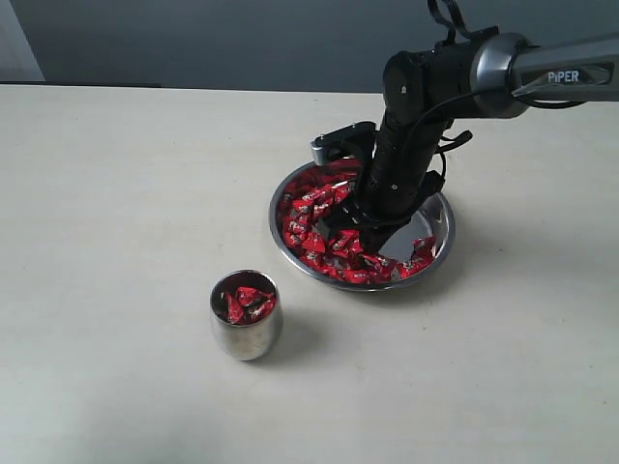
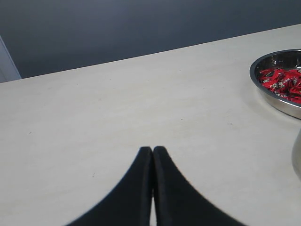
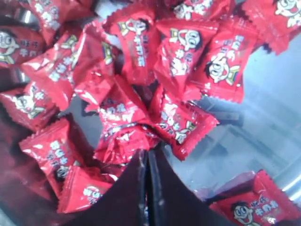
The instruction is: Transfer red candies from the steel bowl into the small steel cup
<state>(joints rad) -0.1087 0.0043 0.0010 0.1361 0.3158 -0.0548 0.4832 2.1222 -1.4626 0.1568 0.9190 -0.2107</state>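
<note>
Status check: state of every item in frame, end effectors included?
Wide shallow steel bowl: upright, partly filled, bottom partly bare.
Red foil-wrapped candies: most in bowl, a few in cup.
Small rounded steel cup: upright, holding a few candies.
Left end effector: shut, empty.
Right end effector: shut, down among bowl candies; hold unclear.

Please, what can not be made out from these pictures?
1. Right wrist view: the right gripper is shut against the red candies; its own fingers hide whether one is pinched.
2. Exterior view: the arm hides the gripper tips and part of the steel bowl.
3. Exterior view: how many candies lie in the small steel cup; too small, piled.
4. Left wrist view: the picture edge cuts off the cup and the bowl.
</note>
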